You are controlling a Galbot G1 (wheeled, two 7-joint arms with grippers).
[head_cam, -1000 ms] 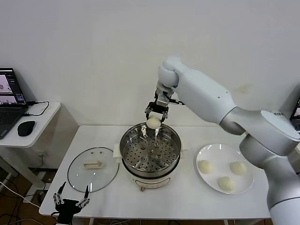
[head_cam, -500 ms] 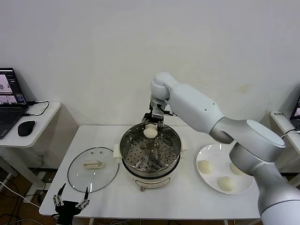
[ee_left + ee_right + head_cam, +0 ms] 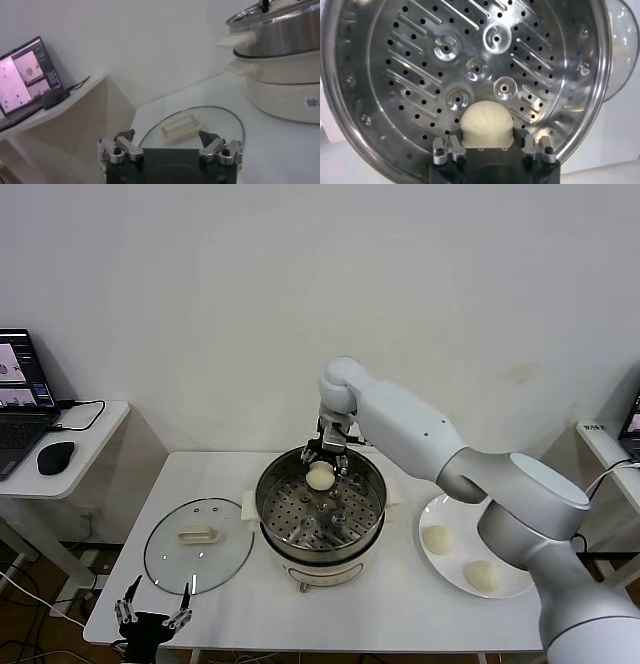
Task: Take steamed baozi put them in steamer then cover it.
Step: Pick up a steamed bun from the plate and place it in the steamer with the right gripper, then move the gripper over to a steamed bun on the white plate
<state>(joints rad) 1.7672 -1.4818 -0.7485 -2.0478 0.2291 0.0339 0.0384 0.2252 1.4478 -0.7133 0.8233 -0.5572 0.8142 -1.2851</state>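
Note:
My right gripper (image 3: 321,468) is shut on one cream-white baozi (image 3: 320,476) and holds it low inside the steamer (image 3: 320,529), near its far wall. In the right wrist view the baozi (image 3: 486,124) sits between my fingers (image 3: 454,148), just above the perforated tray (image 3: 470,65). Three more baozi (image 3: 436,539) (image 3: 483,576) lie on the white plate (image 3: 450,509); my forearm hides the plate's far right part and one of them. My left gripper (image 3: 152,616) is open and empty at the table's front left edge, also seen in the left wrist view (image 3: 168,145).
The glass lid (image 3: 198,544) with its cream handle lies flat on the table left of the steamer, just beyond my left gripper (image 3: 192,127). A side table at far left holds a laptop (image 3: 18,399) and a mouse (image 3: 55,456).
My right gripper has come down and slightly left with the baozi, from above the steamer's far rim to inside the pot. The left arm has not moved.

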